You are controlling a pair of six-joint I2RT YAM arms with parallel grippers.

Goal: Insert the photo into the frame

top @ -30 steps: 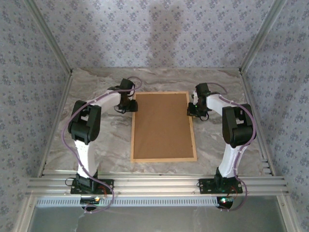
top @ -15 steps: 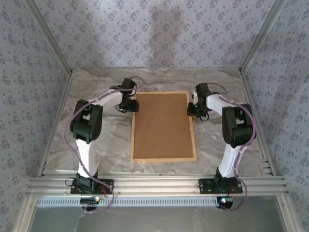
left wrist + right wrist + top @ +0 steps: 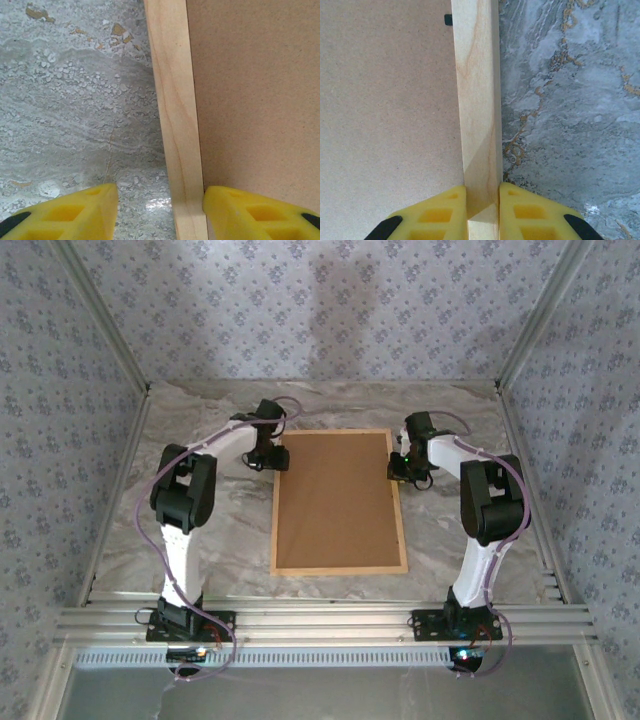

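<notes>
Wood frame (image 3: pixel 339 569) flat on desk (image 3: pixel 230 540); left fingers (image 3: pixel 65 212) spread astride its left rail, right fingers (image 3: pixel 442 212) pinch right rail.

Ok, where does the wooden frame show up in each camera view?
Top external: frame lies flat in the middle of the table.
Left wrist: frame edge runs up the centre, table left of it.
Right wrist: frame edge runs up the centre, table right of it.
Shared landmark: brown board inside the frame.
</notes>
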